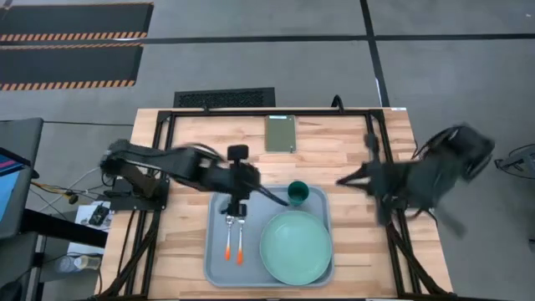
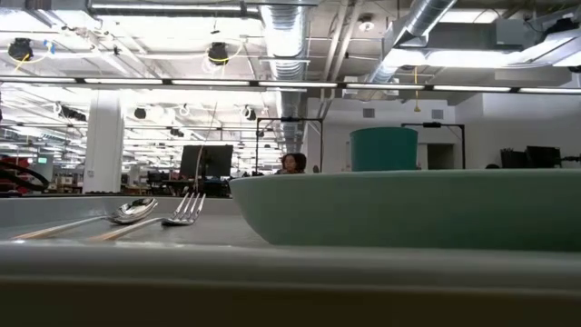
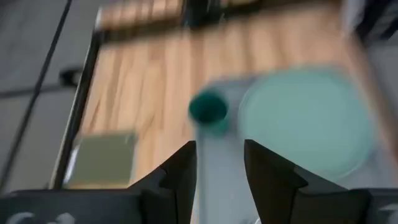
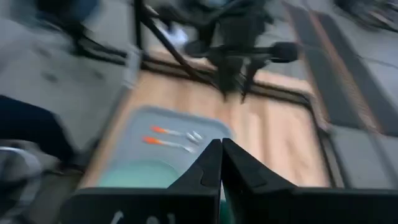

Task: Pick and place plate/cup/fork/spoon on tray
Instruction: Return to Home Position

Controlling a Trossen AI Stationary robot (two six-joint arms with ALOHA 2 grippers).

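The pale grey-blue tray [image 1: 219,267] lies at the table's near middle. On it rest the mint-green plate [image 1: 294,247], the teal cup [image 1: 298,194] at the tray's far right corner, and the spoon [image 1: 227,241] and fork [image 1: 240,245] side by side at its left, heads toward the far edge. In the low view the spoon [image 2: 134,211] and fork [image 2: 186,209] lie flat left of the plate [image 2: 408,209]. My left gripper [image 1: 236,209] is open and empty above the utensils' heads. My right gripper [image 1: 341,182] is shut and empty, raised over the table's right side.
A small olive-green slab [image 1: 281,133] lies on the wood near the table's far edge. Black frame rails [image 1: 374,146] run along the table's sides. Bare wood shows left and right of the tray. A person [image 2: 292,163] sits far off in the room behind.
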